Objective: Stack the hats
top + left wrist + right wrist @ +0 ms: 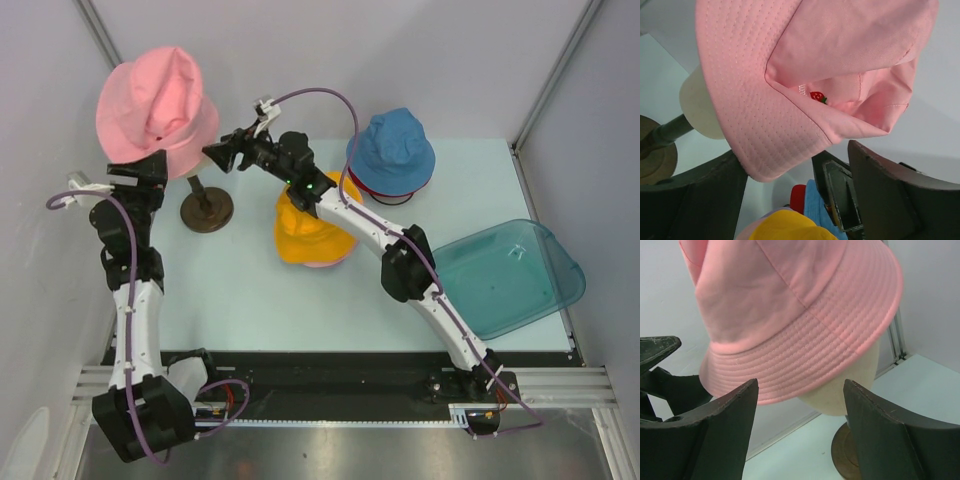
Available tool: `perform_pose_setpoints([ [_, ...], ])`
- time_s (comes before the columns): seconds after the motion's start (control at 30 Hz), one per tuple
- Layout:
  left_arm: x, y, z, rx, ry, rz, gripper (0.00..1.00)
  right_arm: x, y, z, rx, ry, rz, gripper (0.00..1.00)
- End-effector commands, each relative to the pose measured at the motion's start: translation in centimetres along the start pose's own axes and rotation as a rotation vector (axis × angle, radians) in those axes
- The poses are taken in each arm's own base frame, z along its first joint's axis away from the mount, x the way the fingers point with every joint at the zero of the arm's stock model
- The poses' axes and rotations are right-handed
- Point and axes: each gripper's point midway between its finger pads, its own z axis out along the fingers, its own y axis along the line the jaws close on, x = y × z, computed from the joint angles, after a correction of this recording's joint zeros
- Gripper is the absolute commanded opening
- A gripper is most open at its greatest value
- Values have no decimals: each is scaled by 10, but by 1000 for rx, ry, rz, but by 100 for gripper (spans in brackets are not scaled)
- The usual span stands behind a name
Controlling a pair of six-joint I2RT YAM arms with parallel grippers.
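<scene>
A pink hat (155, 100) hides most of a mannequin head (700, 107) at the far left of the bench (240, 290). Its brim hangs just above the left tool (792, 167) and the right tool (801, 387). Both tools are spread wide and neither is closed on the hat. The hat carries a strawberry mark (816, 96), and the lettering beside it is too small to read.

A robot lab cell (white wall panels (400, 50), aluminium rail (570, 382)).

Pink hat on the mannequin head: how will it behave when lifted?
Probably floppy: the pink hat has a dented crown. Likely light: thin fabric. The mannequin head stands on a thin stem, so a snagged brim might tip it.
</scene>
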Motion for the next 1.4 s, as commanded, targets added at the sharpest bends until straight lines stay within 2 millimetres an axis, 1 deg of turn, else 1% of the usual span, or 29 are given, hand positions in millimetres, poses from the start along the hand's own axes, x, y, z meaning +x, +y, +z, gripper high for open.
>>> perform_pose_setpoints([
  [0.0,3,-8,1,40,-2,15,66,-20,16,3,-36,-52,-9,75],
  [0.07,-1,-10,1,40,-18,18,53,-18,16,3,-37,-44,-6,74],
  [0.1,-2,-13,2,47,-20,19,37,-18,17,2,-38,-40,-8,74],
  [0.13,-4,-16,3,58,-26,19,31,-23,20,2,-43,-42,-11,74],
  [0.17,-6,-18,5,63,-32,17,22,-24,22,1,-47,-41,-12,74],
  [0.2,-9,-23,6,76,-41,13,7,-17,22,0,-44,-22,-8,74],
  [0.23,-12,-27,8,89,-52,-1,2,-18,23,-2,-46,-18,-11,74],
  [0.27,-15,-30,9,98,-63,-9,0,-30,32,-4,-56,-29,-16,74],
  [0.3,-21,-34,10,107,-86,-18,0,-19,27,-8,-46,-3,-15,74],
  [0.33,-26,-41,9,128,-112,-29,0,-21,32,-11,-53,3,-21,74],
  [0.37,-31,-43,9,130,-133,-38,0,-31,41,-14,-61,-3,-28,74],
  [0.43,-47,-46,6,121,-210,-71,0,-18,40,-23,-51,36,-32,74],
  [0.47,-49,-49,5,133,-219,-81,0,-35,50,-29,-61,18,-40,74],
  [0.5,-59,-50,4,132,-272,-107,0,-20,45,-36,-46,46,-36,74],
  [0.53,-61,-50,6,135,-278,-116,0,-21,49,-39,-46,47,-43,74],
  [0.57,-63,-52,7,141,-286,-127,0,-38,58,-45,-53,21,-56,74],
  [0.6,-67,-59,7,164,-297,-148,0,-35,58,-49,-48,33,-59,74],
  [0.67,-68,-60,12,171,-305,-166,0,-27,55,-57,-33,60,-66,74],
  [0.7,-72,-66,12,186,-315,-172,0,-35,61,-61,-39,54,-74,74],
  [0.73,-76,-66,12,182,-341,-178,0,-29,59,-65,-31,72,-70,74],
  [0.77,-79,-67,12,180,-354,-181,1,-30,60,-67,-30,76,-74,74],
  [0.8,-84,-71,12,184,-370,-193,0,-37,64,-70,-33,66,-79,74],
  [0.9,-95,-75,16,173,-403,-226,0,-34,64,-77,-26,84,-83,74],
  [1.03,-97,-82,21,165,-416,-233,0,-36,72,-81,-33,88,-84,74],
  [1.13,-102,-71,19,107,-457,-254,0,-35,76,-84,-38,94,-84,74],
  [1.17,-100,-63,19,68,-461,-258,1,-34,78,-84,-40,98,-84,74],
  [1.2,-100,-63,16,62,-460,-254,0,-34,79,-85,-40,98,-85,74],
  [1.23,-99,-61,15,52,-455,-242,0,-37,84,-86,-45,93,-90,74],
  [1.37,-78,-52,14,39,-377,-196,0,-36,84,-88,-37,94,-95,74],
])
